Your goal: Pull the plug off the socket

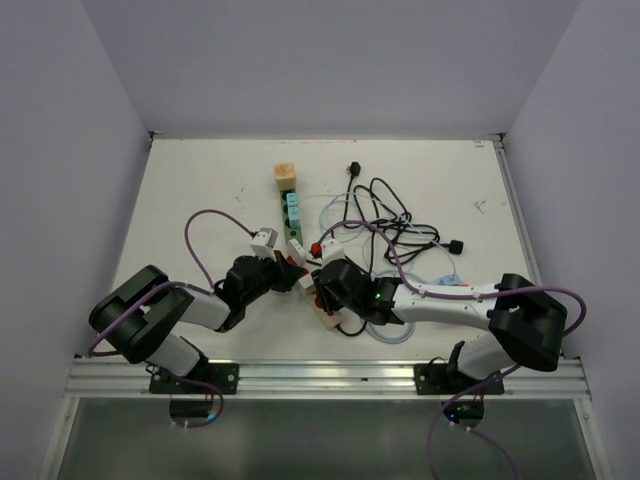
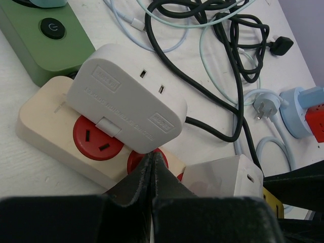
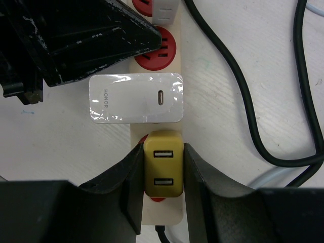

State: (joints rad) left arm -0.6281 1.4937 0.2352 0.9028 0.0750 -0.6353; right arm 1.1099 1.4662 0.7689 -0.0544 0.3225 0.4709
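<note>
A cream power strip [image 3: 162,215] with red sockets lies on the table; it also shows in the left wrist view [image 2: 45,126]. A yellow two-port USB plug [image 3: 163,174] sits in a socket near the strip's cable end. My right gripper [image 3: 163,152] is shut on this yellow plug, one finger on each side. A white HONOR charger [image 3: 135,97] is plugged in just beyond it. My left gripper [image 2: 152,156] is shut and empty, its tips on the strip over a red socket [image 2: 144,158], beside a large grey adapter [image 2: 126,96].
A green power strip [image 2: 45,38] lies beyond the cream one, with an orange block [image 1: 285,177] at its far end. Tangled black cables [image 1: 390,225] and pale cables spread to the right. A blue adapter [image 2: 304,109] and a loose white plug [image 2: 266,105] lie nearby.
</note>
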